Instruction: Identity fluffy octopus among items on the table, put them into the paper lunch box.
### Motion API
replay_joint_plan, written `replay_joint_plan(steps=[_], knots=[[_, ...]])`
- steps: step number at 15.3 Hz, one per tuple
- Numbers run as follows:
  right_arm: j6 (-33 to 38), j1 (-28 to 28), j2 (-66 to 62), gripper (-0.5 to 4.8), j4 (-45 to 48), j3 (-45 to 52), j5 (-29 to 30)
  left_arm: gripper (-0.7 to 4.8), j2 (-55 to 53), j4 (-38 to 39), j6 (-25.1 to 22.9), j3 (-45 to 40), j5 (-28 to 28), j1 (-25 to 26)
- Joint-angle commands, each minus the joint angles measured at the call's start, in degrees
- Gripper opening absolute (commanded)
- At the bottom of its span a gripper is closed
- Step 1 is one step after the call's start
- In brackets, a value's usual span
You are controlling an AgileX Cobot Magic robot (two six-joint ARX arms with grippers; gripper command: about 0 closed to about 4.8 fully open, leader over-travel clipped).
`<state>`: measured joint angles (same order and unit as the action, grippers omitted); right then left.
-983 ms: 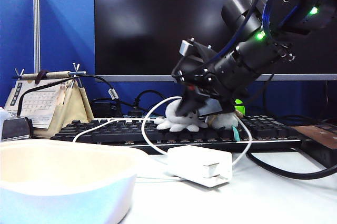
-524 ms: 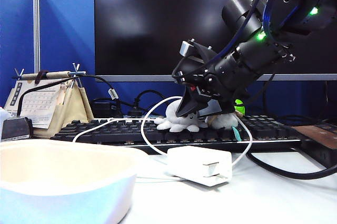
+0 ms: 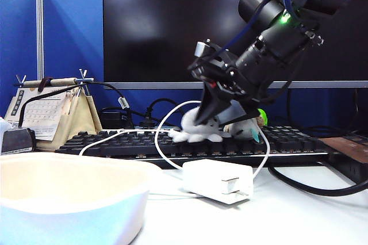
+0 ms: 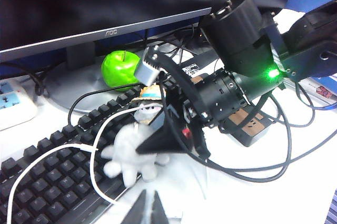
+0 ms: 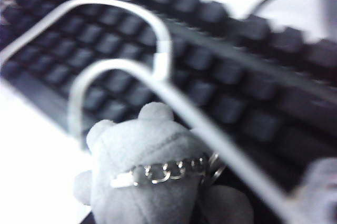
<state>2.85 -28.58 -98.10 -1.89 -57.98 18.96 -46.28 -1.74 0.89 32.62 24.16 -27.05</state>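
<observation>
The fluffy octopus (image 3: 192, 134), light grey with stubby tentacles, is at the keyboard's (image 3: 126, 141) middle, beneath a loop of white cable (image 3: 164, 124). My right gripper (image 3: 206, 119) comes steeply down from the upper right and is shut on its head. In the left wrist view its black fingers (image 4: 163, 141) clamp the octopus (image 4: 129, 155). The right wrist view shows the plush (image 5: 142, 182) close up, a small metal chain across it. The paper lunch box (image 3: 69, 161), wide and cream-white, fills the near left corner. My left gripper (image 4: 150, 209) hovers shut in front of the keyboard, holding nothing.
A white power adapter (image 3: 218, 180) lies in front of the keyboard with its cable looping over the keys. A plush with a straw hat (image 4: 150, 97) sits to the right of the octopus, and a green apple (image 4: 120, 66) sits behind them. A desk calendar (image 3: 46, 113) stands at the left and a monitor (image 3: 172, 20) behind.
My right gripper has tilted steeper and risen a little while staying closed on the octopus, which has shifted slightly on the keyboard. The left arm has not moved.
</observation>
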Motion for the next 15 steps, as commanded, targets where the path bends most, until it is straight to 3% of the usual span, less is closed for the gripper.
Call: replay_joint_plan(steps=[1, 7, 10, 11, 13, 15], knots=[[0.33, -1.01, 0.98, 1.57, -1.07, -0.26, 3.08, -0.04, 0.07, -0.77, -0.24, 0.26, 0.04, 0.02], [0.13, -1.77, 6.75, 1.57, -5.20, -0.26, 0.31, -0.04, 0.04, -0.81, -0.24, 0.26, 0.02, 0.02], [0.22, -1.86, 13.07, 1.57, -13.77, -0.26, 1.16, -0.04, 0.04, -0.94, -0.24, 0.26, 0.02, 0.02], [0.44, -1.92, 15.21, 1.57, -16.20, -0.26, 3.74, -0.04, 0.04, -1.03, -0.24, 0.26, 0.02, 0.02], [4.68, -2.19, 18.45, 1.57, -17.88, -0.24, 16.35, -0.04, 0.04, -1.18, -0.24, 0.26, 0.02, 0.02], [7.10, -4.31, 19.41, 1.57, -18.12, -0.24, 24.92, -0.04, 0.04, -1.20, -0.22, 0.26, 0.04, 0.02]])
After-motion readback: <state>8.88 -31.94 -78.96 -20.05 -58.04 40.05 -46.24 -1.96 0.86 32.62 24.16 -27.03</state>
